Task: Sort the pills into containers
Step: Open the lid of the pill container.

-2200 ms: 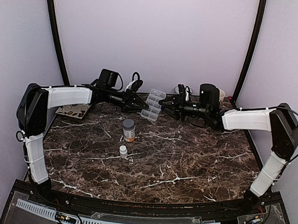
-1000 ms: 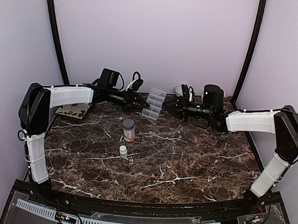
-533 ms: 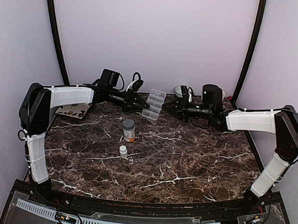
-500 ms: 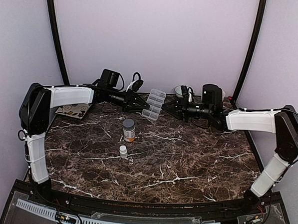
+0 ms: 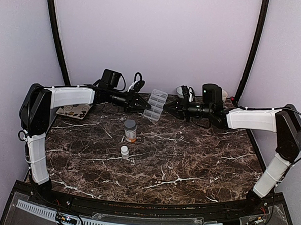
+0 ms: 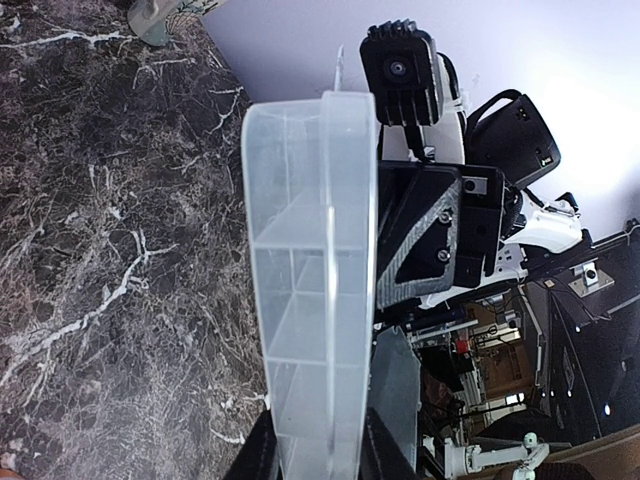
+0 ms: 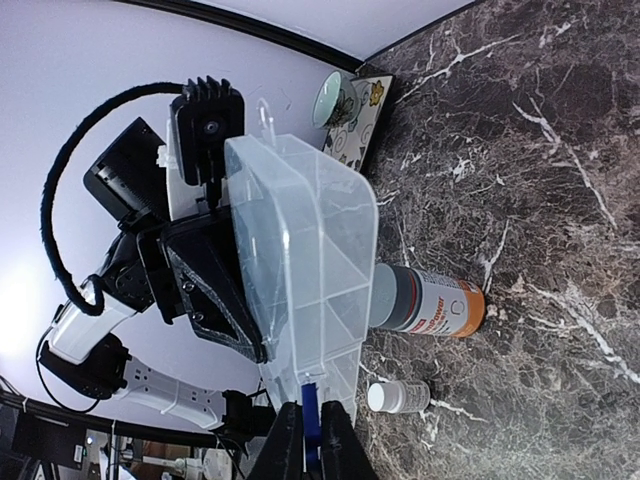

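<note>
While the flat, clear plastic rectangular organiser box is being held tilted at the far middle of the dark brown marble-patterned table, it is being flanked by both arms.

- The left gripper is being kept clenched on the box's left end. In the left wrist view the box is being seen edge-on, its dividers showing through the wall. It is blocking part of the opposite arm.
- The right gripper is being pressed to the box's right edge. In the right wrist view its fingers are being drawn almost together on that thin edge.
- A round amber bottle with grey cap and white label is being left upright nearer the arms, well apart from the box. In the right wrist view its cap end is being partly hidden behind the box.
- A tiny white bottle is being left just in front of it.
- A patterned square mat is being overhung by the left arm, with a pale green cup beside it.
</note>
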### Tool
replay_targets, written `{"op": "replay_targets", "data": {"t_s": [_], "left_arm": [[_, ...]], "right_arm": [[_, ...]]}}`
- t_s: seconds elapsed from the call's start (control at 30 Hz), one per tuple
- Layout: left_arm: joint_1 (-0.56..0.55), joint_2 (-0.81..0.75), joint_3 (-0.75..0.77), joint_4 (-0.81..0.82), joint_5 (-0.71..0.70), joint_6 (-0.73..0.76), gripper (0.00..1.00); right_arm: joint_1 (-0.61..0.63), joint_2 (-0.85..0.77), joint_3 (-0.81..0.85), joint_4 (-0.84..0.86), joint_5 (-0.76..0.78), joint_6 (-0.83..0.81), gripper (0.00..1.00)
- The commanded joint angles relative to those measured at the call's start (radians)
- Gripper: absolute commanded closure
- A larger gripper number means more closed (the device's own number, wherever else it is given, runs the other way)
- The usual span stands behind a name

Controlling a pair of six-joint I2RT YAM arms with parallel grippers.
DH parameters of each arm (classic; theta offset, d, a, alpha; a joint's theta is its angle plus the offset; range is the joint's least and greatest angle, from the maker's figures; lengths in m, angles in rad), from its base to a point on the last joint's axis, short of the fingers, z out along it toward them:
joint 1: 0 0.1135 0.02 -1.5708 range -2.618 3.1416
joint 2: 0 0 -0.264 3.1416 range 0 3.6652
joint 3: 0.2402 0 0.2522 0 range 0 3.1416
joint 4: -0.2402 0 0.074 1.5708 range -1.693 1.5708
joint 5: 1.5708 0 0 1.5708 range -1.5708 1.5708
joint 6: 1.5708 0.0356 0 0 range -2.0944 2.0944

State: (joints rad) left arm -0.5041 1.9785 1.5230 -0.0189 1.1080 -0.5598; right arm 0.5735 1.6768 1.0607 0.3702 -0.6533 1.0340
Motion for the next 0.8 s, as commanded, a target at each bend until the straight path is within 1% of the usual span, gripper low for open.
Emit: {"op": "replay_targets", "data": {"t_s": [0.0,0.03,0.1,0.17,0.23,0.33,0.43,0.57,0.77], "left_arm": [[-0.003,-0.001,0.022,-0.018,0.023,0.028,0.99],[-0.003,-0.001,0.021,-0.02,0.022,0.03,0.99],[-0.004,0.001,0.018,-0.024,0.023,0.033,0.98],[-0.003,0.003,0.009,-0.024,0.016,0.035,0.92],[-0.003,0.005,0.0,-0.025,0.004,0.039,0.84],[-0.003,0.01,-0.01,-0.022,-0.007,0.039,0.74],[-0.003,0.019,-0.012,-0.029,-0.018,0.046,0.67],[-0.003,0.037,-0.001,-0.06,-0.04,0.076,0.62],[-0.004,0.079,0.021,-0.106,-0.085,0.115,0.6]], "right_arm": [[-0.006,0.02,0.032,-0.015,0.011,-0.023,0.98],[-0.006,0.022,0.033,-0.02,0.011,-0.025,1.0],[-0.006,0.025,0.026,-0.027,0.013,-0.029,1.0],[-0.006,0.022,0.015,-0.029,0.019,-0.029,1.0],[-0.007,0.017,0.003,-0.029,0.024,-0.028,1.0],[-0.011,0.011,-0.016,-0.037,0.034,-0.029,1.0],[-0.018,0.005,-0.033,-0.042,0.044,-0.029,1.0],[-0.022,0.004,-0.04,-0.067,0.053,-0.043,1.0],[-0.027,0.019,-0.043,-0.098,0.06,-0.061,1.0]]}}
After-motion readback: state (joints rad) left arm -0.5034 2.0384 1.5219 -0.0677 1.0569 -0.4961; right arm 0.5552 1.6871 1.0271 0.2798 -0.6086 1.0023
